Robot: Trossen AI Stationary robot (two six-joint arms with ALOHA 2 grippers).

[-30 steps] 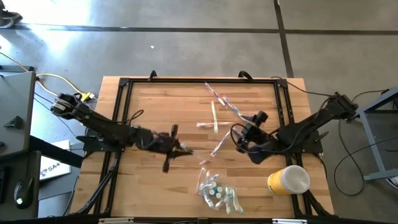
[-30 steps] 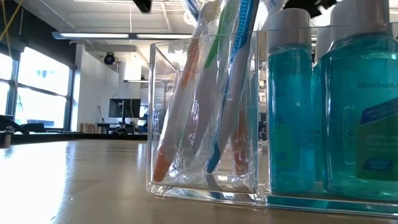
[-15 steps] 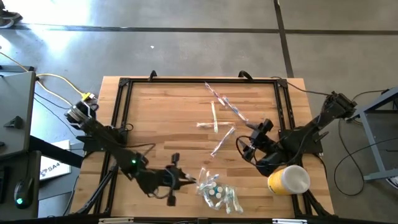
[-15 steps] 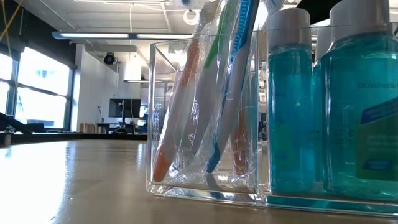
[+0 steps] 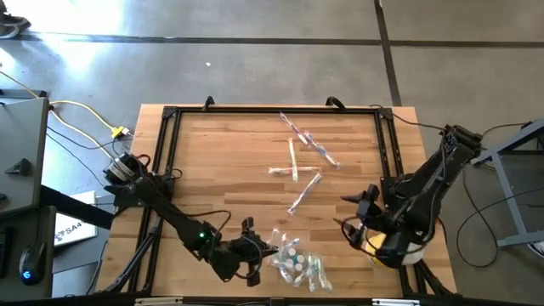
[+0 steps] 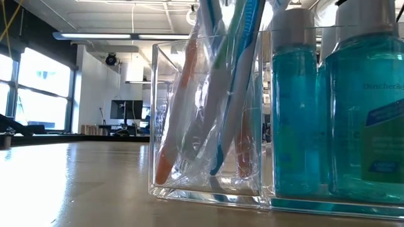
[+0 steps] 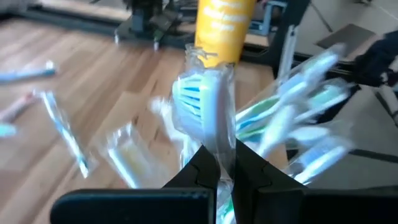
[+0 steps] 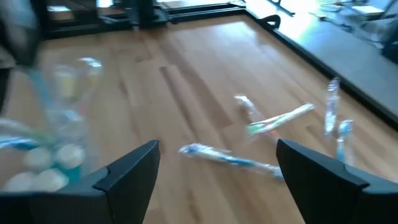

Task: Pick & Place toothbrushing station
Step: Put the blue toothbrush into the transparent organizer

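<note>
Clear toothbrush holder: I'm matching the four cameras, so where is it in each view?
High view: clear holder at the table's near edge, beside the left end effector.
Low view: close up, filling the middle.
Left wrist view: only its blurred wrapped toothbrushes show clearly.
Right wrist view: blurred, at the picture's left edge.
Shared landmark: white-capped mouthwash bottles beside it.

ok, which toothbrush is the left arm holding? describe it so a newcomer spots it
Start at the clear organizer at the table's near edge, by the yellow cup. The left claw sits at its left side, shut on a wrapped toothbrush. Unlike the wrapped brushes lying mid-table, it stands pinched between the fingers.
</note>
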